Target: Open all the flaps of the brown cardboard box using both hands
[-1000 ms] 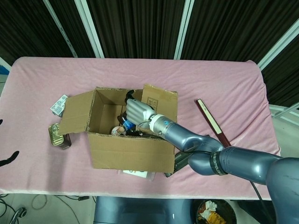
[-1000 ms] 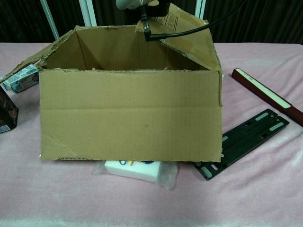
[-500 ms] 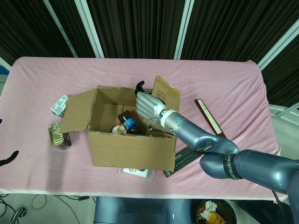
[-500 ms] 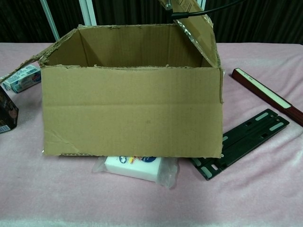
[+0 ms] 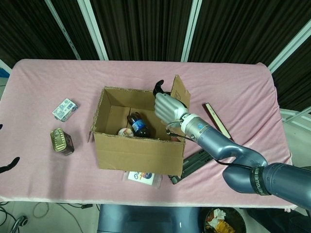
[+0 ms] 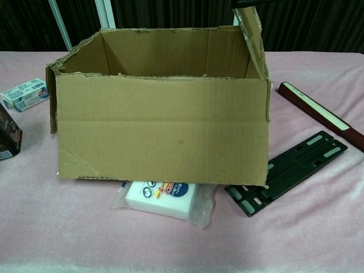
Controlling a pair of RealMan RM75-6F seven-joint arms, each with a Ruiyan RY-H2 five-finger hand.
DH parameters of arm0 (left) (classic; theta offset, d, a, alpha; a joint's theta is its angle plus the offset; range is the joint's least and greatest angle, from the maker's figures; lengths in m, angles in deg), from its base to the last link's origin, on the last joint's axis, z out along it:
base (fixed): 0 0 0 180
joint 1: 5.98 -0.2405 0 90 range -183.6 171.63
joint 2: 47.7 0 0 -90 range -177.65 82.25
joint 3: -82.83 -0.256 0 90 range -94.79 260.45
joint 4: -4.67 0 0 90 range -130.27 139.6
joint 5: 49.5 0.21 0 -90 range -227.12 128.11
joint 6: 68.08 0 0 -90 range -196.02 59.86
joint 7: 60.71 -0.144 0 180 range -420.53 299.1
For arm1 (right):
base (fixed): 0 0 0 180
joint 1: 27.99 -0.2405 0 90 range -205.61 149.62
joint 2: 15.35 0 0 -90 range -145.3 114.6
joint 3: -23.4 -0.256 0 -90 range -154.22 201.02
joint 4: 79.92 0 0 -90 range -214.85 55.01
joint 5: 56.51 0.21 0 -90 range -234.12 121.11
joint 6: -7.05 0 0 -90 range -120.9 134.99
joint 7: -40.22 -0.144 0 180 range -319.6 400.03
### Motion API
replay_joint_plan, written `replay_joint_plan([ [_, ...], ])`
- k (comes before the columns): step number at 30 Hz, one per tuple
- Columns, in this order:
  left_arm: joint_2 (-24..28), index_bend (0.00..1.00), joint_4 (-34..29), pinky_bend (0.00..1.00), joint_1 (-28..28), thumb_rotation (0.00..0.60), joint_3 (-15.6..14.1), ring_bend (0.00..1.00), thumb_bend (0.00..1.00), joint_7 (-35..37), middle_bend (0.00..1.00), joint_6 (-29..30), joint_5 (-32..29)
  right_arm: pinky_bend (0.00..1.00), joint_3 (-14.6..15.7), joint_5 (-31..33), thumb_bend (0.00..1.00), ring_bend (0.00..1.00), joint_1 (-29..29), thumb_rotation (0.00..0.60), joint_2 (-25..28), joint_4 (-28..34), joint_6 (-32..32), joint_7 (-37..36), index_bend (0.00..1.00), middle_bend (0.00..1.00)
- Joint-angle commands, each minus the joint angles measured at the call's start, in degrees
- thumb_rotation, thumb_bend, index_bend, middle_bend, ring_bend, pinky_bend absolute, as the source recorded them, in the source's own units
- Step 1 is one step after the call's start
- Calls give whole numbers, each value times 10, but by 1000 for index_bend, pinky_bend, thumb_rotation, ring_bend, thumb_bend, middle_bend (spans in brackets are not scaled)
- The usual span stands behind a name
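Note:
The brown cardboard box [image 5: 138, 150] [image 6: 162, 131] stands mid-table with its top showing open. Its right flap [image 5: 180, 93] [image 6: 253, 34] stands nearly upright, leaning slightly inward. My right hand [image 5: 167, 106] rests against that flap's inner face, with nothing held in it. The left flap [image 5: 92, 131] [image 6: 51, 102] hangs down along the box's left side. A bottle [image 5: 138, 125] lies inside. Two dark tips [image 5: 8, 165] at the left edge of the head view may be my left hand; how it is set is hidden.
A white packet [image 5: 143, 177] [image 6: 165, 199] sticks out from under the box front. A black rack [image 5: 194, 162] [image 6: 290, 170] and a dark red long box [image 5: 216, 121] [image 6: 321, 116] lie to the right. A small carton [image 5: 64, 109] [image 6: 23, 94] and a tin [image 5: 60, 141] lie to the left.
The right hand moved right and pushed the right flap from over the opening to nearly upright. The left flap dropped from sticking out to hanging down. The box slid slightly right.

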Motion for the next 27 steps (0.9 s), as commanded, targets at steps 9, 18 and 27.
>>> replay_joint_plan([
  [9, 1, 0, 0, 0, -1, 600, 1, 0, 180, 0, 0, 1, 1, 242, -12, -38, 259, 199, 22, 600, 44, 39, 5, -9, 231, 418],
  [18, 1, 0, 0, 0, -2, 600, 0, 0, 180, -2, 0, 2, 4, 241, -33, -75, 236, 199, 39, 600, 89, 55, -15, -34, 222, 417],
  [27, 0, 0, 0, 0, -3, 600, 0, 0, 180, -4, 0, 5, 6, 242, -37, -94, 226, 199, 59, 600, 146, 79, -50, -39, 222, 416],
])
